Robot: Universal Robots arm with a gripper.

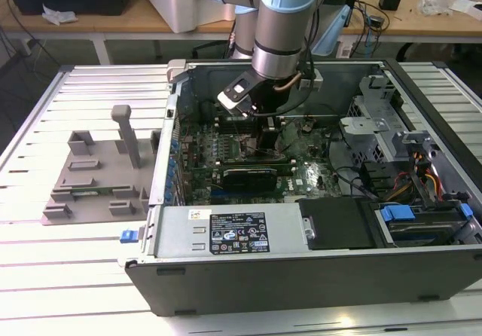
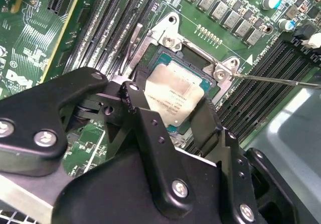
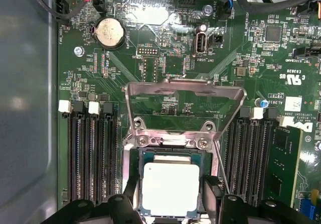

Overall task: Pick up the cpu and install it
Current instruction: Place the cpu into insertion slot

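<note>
1. Black two-finger gripper is half open astride the small square silvery-grey cpu, one finger on each side.
2. Cpu is at the black-framed socket of the green motherboard.
3. Exterior view: grey plastic tray is at 9 o'clock of the dark open computer case.

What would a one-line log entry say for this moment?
gripper: astride cpu | cpu: at open socket | socket lid: raised | grip: unclear | place: inside computer case
</note>
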